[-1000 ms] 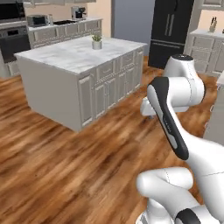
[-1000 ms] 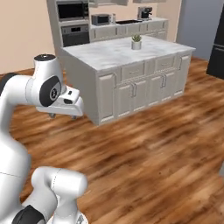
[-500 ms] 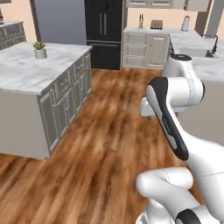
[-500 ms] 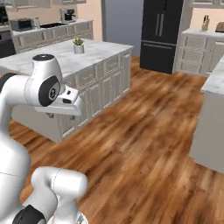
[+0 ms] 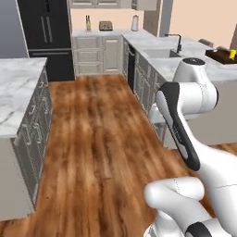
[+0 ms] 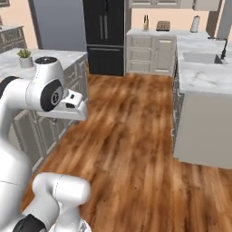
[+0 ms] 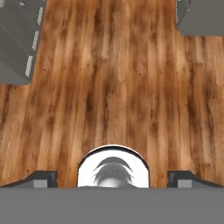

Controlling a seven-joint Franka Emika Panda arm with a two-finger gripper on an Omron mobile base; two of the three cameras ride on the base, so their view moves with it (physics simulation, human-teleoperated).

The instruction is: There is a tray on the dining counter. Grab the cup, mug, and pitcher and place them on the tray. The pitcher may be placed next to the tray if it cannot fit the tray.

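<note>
My gripper (image 7: 114, 177) is open and holds nothing, its two dark fingertips (image 7: 43, 177) set wide apart over bare wooden floor. In the right base view the white hand (image 6: 68, 105) is tucked close to the arm, above the floor between the two counters. The dining counter (image 6: 204, 78) with its inset sink (image 6: 201, 58) and black faucet (image 6: 223, 47) lies ahead on the right, well beyond the hand. At the far right of the left base view a dark brown tray (image 5: 221, 55) rests on that counter (image 5: 185, 65), a small yellow cup (image 5: 233, 53) by it. The mug and pitcher are out of view.
A marble island (image 5: 16, 92) with a potted plant (image 6: 25, 58) stands on the left. A black fridge (image 6: 105, 34) and a back counter with a knife block, a toaster (image 6: 163, 25) and a pale tall vessel (image 6: 195, 22) close the far end. Wooden floor (image 5: 102, 139) runs between.
The whole picture has swung: the base has turned from facing the island toward the fridge and the dining counter. The arm keeps its folded pose and the gripper stays open.
</note>
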